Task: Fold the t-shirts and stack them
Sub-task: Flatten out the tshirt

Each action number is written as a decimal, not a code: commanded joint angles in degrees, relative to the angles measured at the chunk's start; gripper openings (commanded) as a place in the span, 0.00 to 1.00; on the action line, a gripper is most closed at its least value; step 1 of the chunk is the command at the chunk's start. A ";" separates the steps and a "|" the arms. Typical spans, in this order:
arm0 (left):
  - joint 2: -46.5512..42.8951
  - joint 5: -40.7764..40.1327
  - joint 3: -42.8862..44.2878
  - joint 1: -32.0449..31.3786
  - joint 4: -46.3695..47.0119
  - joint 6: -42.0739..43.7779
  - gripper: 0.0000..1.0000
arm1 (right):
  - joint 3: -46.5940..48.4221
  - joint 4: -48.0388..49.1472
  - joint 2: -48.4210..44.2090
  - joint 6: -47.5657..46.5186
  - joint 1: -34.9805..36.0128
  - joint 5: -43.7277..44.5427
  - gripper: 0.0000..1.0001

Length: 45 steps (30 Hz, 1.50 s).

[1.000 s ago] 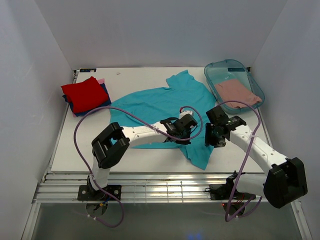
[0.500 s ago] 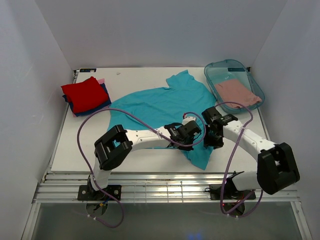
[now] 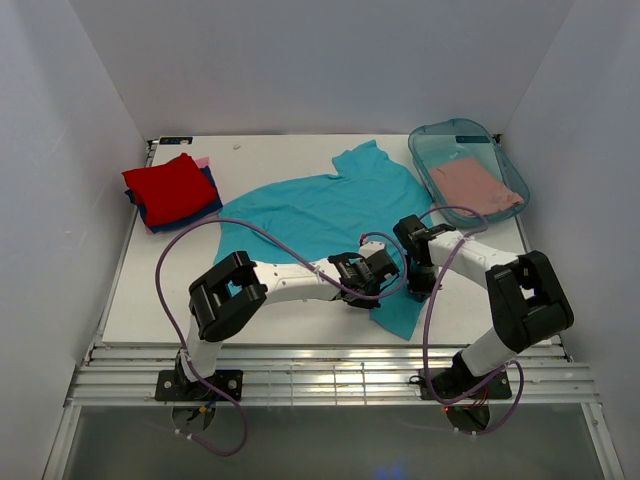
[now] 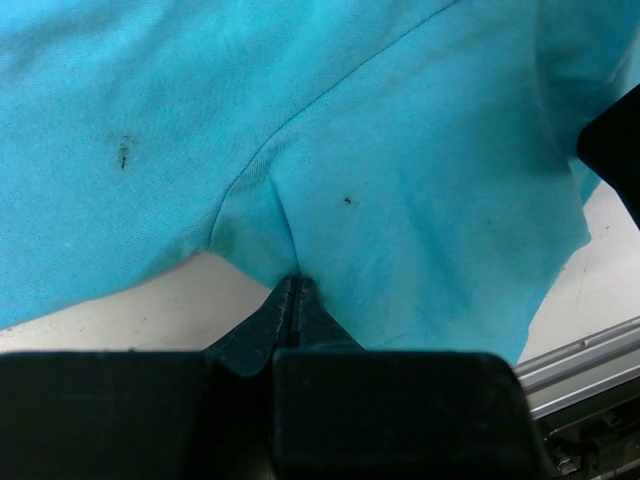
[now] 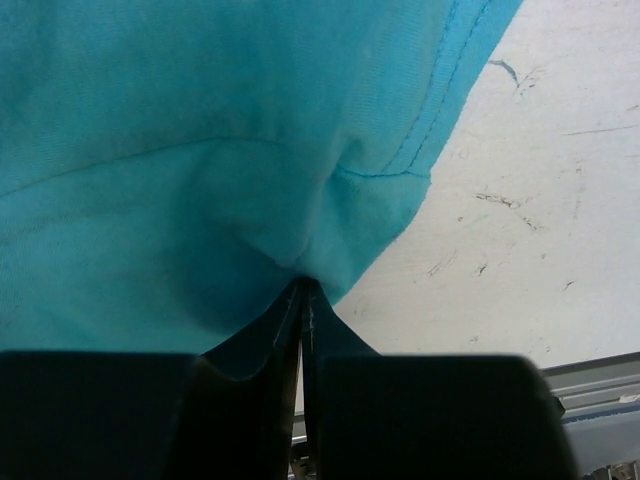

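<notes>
Left wrist | left gripper [image 4: 293,290] pinched on teal t-shirt [image 4: 400,150]; right gripper [image 5: 303,290] likewise; shirt's outline cut off in wrist views

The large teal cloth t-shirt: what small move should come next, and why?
Probably lift both hands together a little. The left hand and right hand each pinch a fold of the large teal cloth t-shirt, which lies spread on the white table.

The left pincer [image 4: 295,284] grips the teal t-shirt [image 4: 400,150] at its puckered edge.
</notes>
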 commanded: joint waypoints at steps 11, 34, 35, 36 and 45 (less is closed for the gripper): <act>-2.77 -0.47 -0.74 -0.60 0.91 0.22 0.00 | -0.98 1.01 6.08 -1.85 -4.19 1.02 0.08; -13.05 -2.30 -3.91 -1.83 -0.75 0.22 0.00 | 10.44 -1.10 12.51 -10.99 -12.73 6.36 0.08; -15.93 -3.36 -2.78 -1.92 -2.06 0.65 0.00 | 12.01 -1.10 11.37 -11.34 -12.73 6.90 0.08; -17.52 -4.76 -2.33 -2.09 -3.20 0.66 0.00 | 12.81 -1.10 8.49 -11.69 -12.73 7.16 0.08; -41.15 -30.98 -18.00 5.78 -44.52 -36.59 0.71 | 16.00 -6.62 -14.56 -8.81 -9.04 6.29 0.32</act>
